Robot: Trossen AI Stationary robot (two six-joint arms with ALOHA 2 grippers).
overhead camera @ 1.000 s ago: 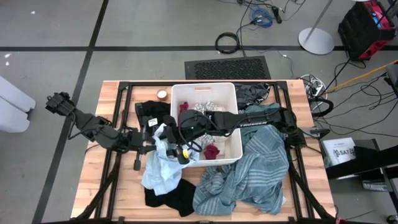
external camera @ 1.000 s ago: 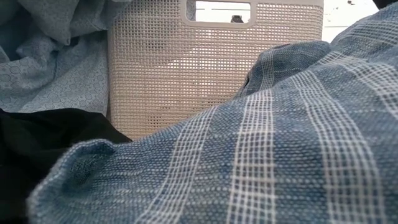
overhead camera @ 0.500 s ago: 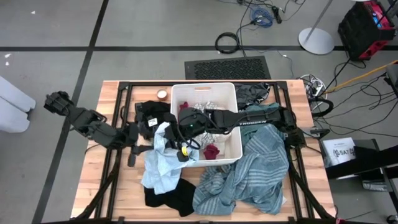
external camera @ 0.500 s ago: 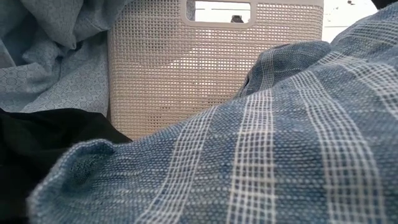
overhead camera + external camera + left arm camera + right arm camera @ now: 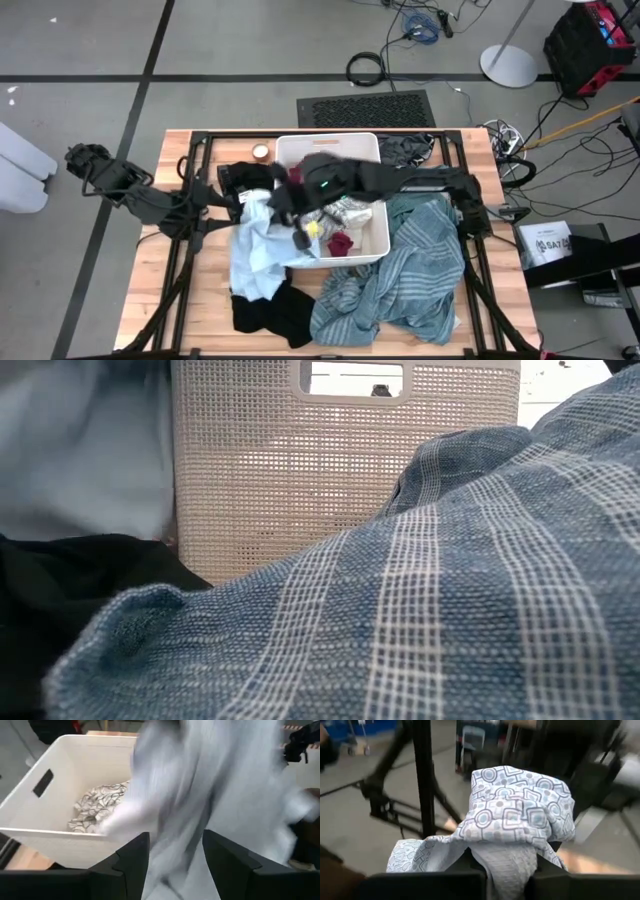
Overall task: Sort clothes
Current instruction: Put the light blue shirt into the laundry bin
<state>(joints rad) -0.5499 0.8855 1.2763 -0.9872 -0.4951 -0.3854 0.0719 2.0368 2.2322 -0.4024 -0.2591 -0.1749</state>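
Roughly early-stage | bin (image 5: 372, 250): white patterned (image 5: 350, 208) and magenta (image 5: 341, 243) pieces inside | right jaws (image 5: 502, 865) clamped on light blue garment (image 5: 255, 250) at bin's left edge | left jaws (image 5: 172, 852) wide, empty | striped (image 5: 410, 275), black (image 5: 270, 315) garments unsorted on counter (image 5: 150, 290)

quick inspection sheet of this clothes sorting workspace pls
surface: wooden slatted table, largely covered by fabric
job's things: light blue patterned shirt lifted beside white perforated plastic bin; teal-grey striped cloth and black garment on table; small magenta item and white patterned cloth in bin
clutter: small round object near bin
end effectors: left end effector open by shirt; right end effector shut on shirt
cables: loose on floor
surroundings: black floor mat
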